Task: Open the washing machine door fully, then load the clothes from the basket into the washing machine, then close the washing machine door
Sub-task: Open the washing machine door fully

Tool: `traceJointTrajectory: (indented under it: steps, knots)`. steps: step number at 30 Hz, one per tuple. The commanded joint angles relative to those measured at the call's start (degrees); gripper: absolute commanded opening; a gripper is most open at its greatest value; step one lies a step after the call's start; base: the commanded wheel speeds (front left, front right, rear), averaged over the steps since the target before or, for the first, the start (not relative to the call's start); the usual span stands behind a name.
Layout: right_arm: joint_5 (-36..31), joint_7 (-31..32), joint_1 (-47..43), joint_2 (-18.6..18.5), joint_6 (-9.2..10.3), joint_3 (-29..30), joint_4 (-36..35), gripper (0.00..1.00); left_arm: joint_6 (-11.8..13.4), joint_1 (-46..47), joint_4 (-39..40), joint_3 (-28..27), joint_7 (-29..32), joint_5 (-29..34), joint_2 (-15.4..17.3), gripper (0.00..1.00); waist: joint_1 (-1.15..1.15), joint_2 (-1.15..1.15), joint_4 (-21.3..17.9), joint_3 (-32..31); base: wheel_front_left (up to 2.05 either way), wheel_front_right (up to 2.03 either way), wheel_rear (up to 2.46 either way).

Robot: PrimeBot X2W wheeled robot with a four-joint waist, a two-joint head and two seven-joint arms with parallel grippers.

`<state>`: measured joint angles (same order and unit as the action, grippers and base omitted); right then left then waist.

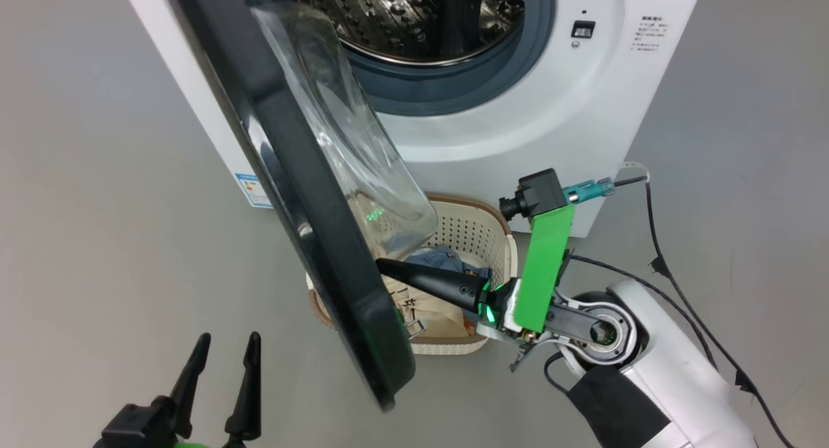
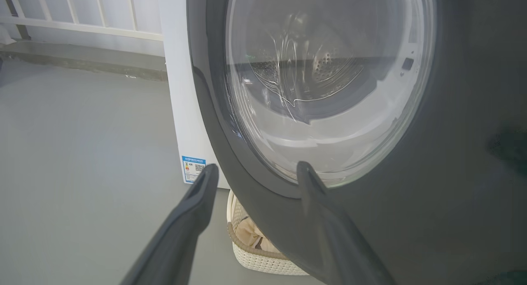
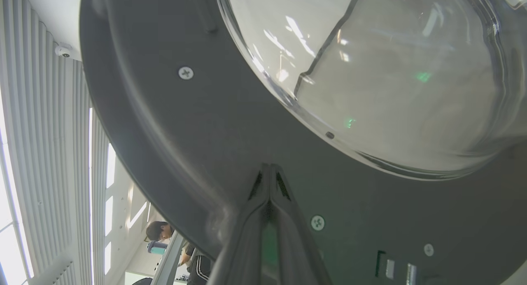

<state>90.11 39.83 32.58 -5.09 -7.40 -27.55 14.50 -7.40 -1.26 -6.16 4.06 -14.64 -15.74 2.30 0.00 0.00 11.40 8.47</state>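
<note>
Nearest is the left gripper (image 1: 230, 336), out in front of the big round glossy black-rimmed washing machine door (image 1: 304, 195), fingers spread wide and empty. Behind the half-open door, the right gripper (image 1: 383, 264) is pinched together on nothing, tips right up at its inner face. Under the door sits the cream perforated plastic basket (image 1: 476, 231), with the cream and blue clothes (image 1: 427, 305) inside. Beyond is the white boxy washing machine (image 1: 518, 124).

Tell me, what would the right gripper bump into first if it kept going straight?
The right gripper would hit the washing machine door first, on its dark inner rim. They look nearly touching, though depth is hard to judge.
</note>
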Motion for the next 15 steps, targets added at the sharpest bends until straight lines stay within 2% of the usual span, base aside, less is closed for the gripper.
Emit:
traceJointTrajectory:
  steps: [1, 15]
  knots:
    - [0.38, -1.07, -0.52, 2.14, -0.09, -1.91, -1.27, 0.00, -0.09, 0.09, 0.94, -1.49, -0.36, -0.42, 0.58, 1.00, 0.00, 0.00, 0.56, -0.71, 0.00, 0.00, 0.00]
    - [3.11, -12.54, 0.66, 2.20, -0.09, -10.53, 1.70, 0.00, -0.09, -0.57, 0.77, -0.41, -0.36, -0.71, 0.58, 1.00, 0.00, 0.00, 1.97, -3.14, 0.00, 0.00, 0.00]
